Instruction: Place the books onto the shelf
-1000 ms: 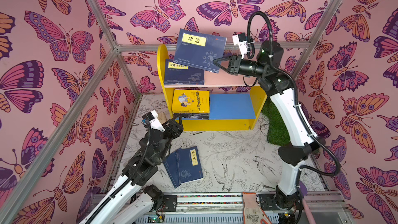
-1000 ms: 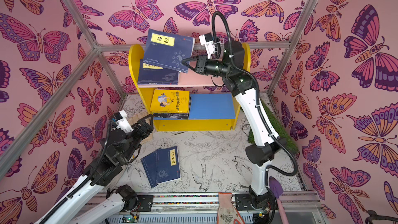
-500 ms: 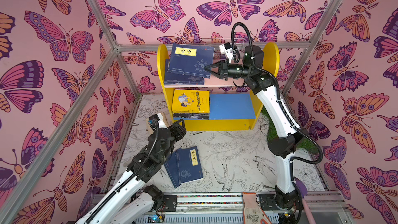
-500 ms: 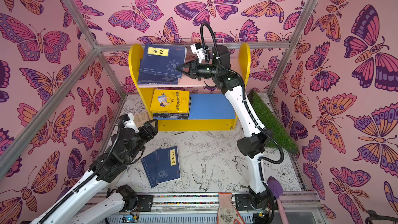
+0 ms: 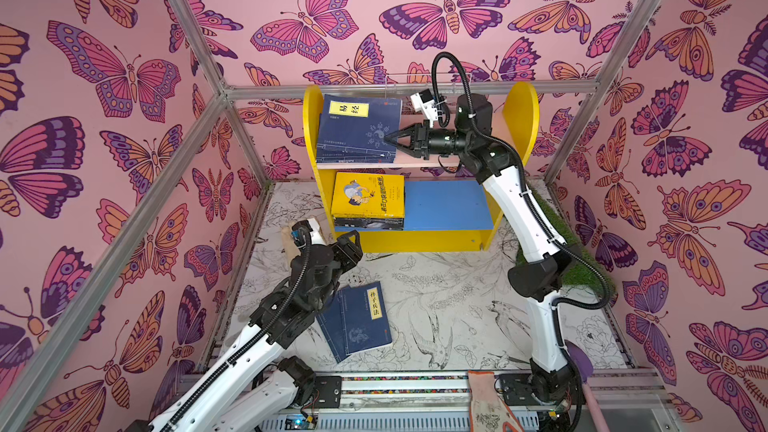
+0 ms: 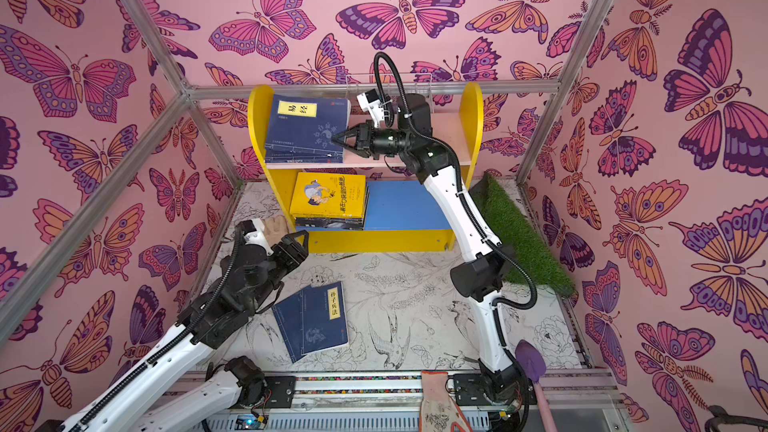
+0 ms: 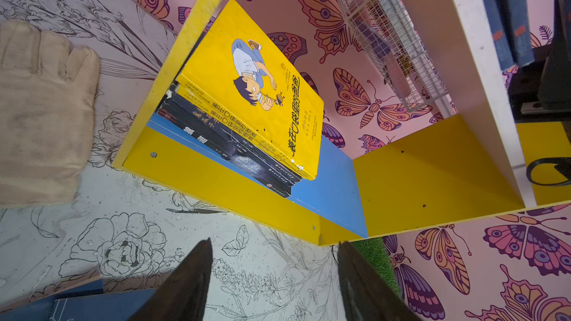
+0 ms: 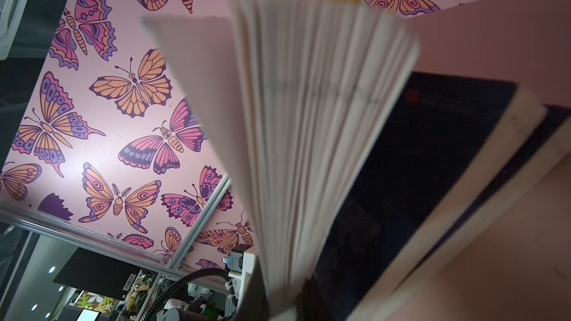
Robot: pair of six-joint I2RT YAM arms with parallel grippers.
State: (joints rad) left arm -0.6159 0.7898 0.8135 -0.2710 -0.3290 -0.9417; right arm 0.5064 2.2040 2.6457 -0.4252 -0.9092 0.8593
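R claw [image 5: 390,140] pinched on navy book [image 5: 357,130] – top tier of shelf [image 5: 521,118], L claw [image 5: 350,248] agape, two bks [image 5: 361,317] on floor [image 5: 436,292]

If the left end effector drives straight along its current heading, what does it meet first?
Probably the low yellow front board of the shelf, just short of the blue lower tier. The left end effector is open and empty, with the shelf before it. Depth is unclear.

upper board [image 6: 455,135]: navy stack [image 5: 353,156] is filling the left half, right gripper [image 5: 388,140] is pinching its top book [image 5: 361,122] and barring the middle | lower board [image 5: 446,205]: yellow-topped stack [image 5: 368,201] is taking the left, right half is lying free | table [image 5: 457,305]: two navy books [image 5: 361,317] are lying beside the left arm [image 5: 299,292]
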